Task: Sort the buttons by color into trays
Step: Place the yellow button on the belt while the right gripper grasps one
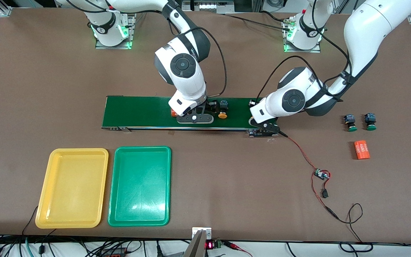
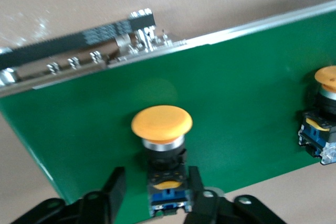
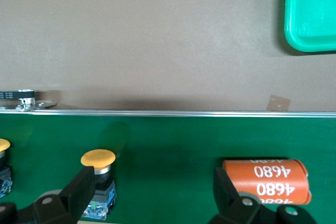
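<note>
Left gripper (image 2: 156,178) slack around yellow button (image 2: 161,124) on belt (image 2: 236,103), mid-frame. Right gripper (image 3: 153,178) gapes over belt (waiting). Next, likely: leave it on belt, move off toward buttons on table.

On the conveyor belt (image 1: 137,112), the right arm's wrist is hiding most of an orange cylinder (image 1: 173,112) from us in the front view. The left arm's wrist is covering the belt's end and the yellow-capped button (image 2: 161,153) there.
</note>
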Controlling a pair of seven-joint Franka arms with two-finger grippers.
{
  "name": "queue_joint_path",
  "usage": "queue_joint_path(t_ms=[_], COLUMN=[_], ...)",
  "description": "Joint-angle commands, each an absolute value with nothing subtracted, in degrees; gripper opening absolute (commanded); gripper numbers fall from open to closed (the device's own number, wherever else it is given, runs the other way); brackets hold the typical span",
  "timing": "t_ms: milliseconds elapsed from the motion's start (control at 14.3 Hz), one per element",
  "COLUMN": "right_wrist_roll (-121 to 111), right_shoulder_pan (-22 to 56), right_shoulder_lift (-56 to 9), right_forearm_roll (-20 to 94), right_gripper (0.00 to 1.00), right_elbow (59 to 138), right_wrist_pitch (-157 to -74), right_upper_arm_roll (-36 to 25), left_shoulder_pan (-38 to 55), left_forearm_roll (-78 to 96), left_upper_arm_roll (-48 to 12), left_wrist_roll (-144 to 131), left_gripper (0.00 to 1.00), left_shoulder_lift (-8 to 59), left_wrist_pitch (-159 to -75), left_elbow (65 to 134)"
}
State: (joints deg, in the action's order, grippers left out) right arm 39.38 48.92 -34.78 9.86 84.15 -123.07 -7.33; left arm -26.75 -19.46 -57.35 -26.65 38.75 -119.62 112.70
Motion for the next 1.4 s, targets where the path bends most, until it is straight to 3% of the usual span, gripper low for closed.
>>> queue_joint_path(t_ms=[0, 279, 419, 698, 908, 1048, 1327], right_wrist_roll=[40.1, 40.3, 40.4, 44.7, 44.9, 44.9, 44.9], right_shoulder_pan=[48.5, 48.4, 48.8, 51.7, 53.0, 53.3, 53.1], right_shoulder_lift=[-34.8, -34.7, -34.8, -35.4, -35.9, -37.2, -39.6], right_forearm_roll=[9.4, 9.4, 9.4, 9.3, 9.3, 9.1, 9.1], right_gripper=[1.00, 1.00, 1.00, 1.00, 1.00, 1.00, 1.00], right_elbow=[83.6, 83.6, 83.8, 84.8, 85.5, 85.4, 85.3], right_wrist_pitch=[-121.5, -119.5, -119.1, -119.4, -119.6, -120.5, -122.3], right_upper_arm_roll=[-7.1, -7.2, -7.4, -7.4, -7.5, -7.5, -7.5], left_shoulder_pan=[-28.9, -29.6, -30.1, -37.6, -38.9, -39.1, -44.4], left_forearm_roll=[-19.9, -20.0, -20.0, -20.1, -23.7, -31.3, -37.3], left_upper_arm_roll=[-57.7, -58.3, -57.5, -55.9, -49.1, -47.7, -45.4], left_wrist_roll=[-26.8, -26.3, -26.3, -26.2, -24.0, -16.6, -3.5], left_gripper=[1.00, 1.00, 1.00, 1.00, 1.00, 1.00, 1.00], left_shoulder_lift=[35.0, 34.9, 35.1, 35.3, 35.4, 35.8, 39.4], left_wrist_pitch=[-116.0, -95.6, -90.6, -89.0, -89.2, -89.8, -100.2], left_elbow=[110.9, 96.5, 92.1, 91.5, 91.5, 91.5, 92.5])
